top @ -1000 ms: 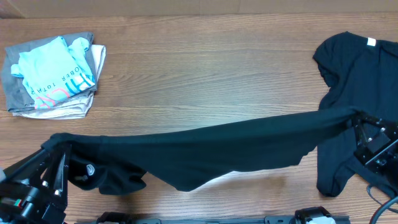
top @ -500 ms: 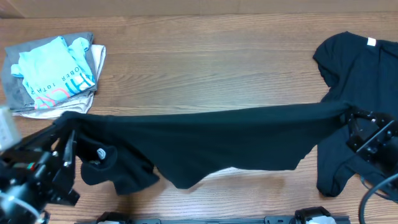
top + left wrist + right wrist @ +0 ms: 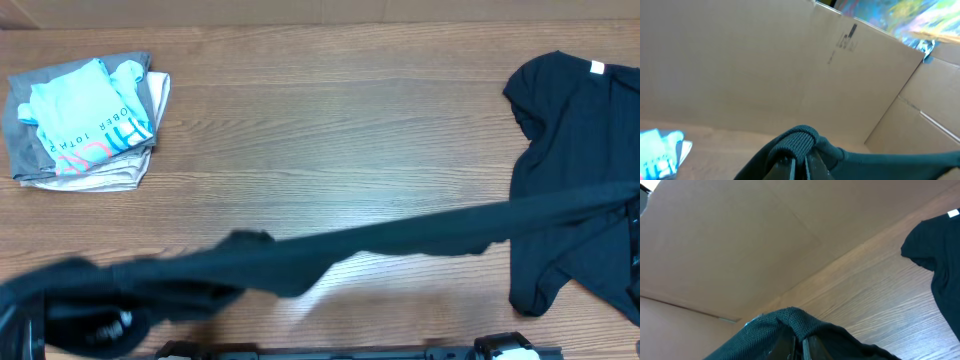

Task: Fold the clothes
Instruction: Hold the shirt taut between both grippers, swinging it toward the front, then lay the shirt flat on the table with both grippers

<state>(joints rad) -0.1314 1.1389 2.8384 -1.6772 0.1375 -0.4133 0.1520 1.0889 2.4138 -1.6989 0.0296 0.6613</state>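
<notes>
A black T-shirt (image 3: 400, 238) is stretched in a long band across the front of the table, bunched at the lower left (image 3: 150, 290). In the left wrist view my left gripper (image 3: 801, 157) is shut on a ribbed edge of that shirt (image 3: 799, 141). Seen from the right wrist, my right gripper (image 3: 802, 342) is shut on a fold of the same fabric (image 3: 790, 317). In the overhead view my left gripper is partly in sight at the lower left edge, and my right gripper is past the frame edge. A second black T-shirt (image 3: 575, 140) lies spread at the right, partly under the band.
A folded pile of light blue and grey clothes (image 3: 85, 120) sits at the back left of the wooden table (image 3: 330, 110). Cardboard walls (image 3: 765, 65) stand behind the table. A dark bar (image 3: 350, 353) runs along the front edge.
The stretched shirt has swung toward the front edge. Its left end moved down to the front left corner, and its right end moved right, past the frame edge. The right gripper has left the overhead view.
</notes>
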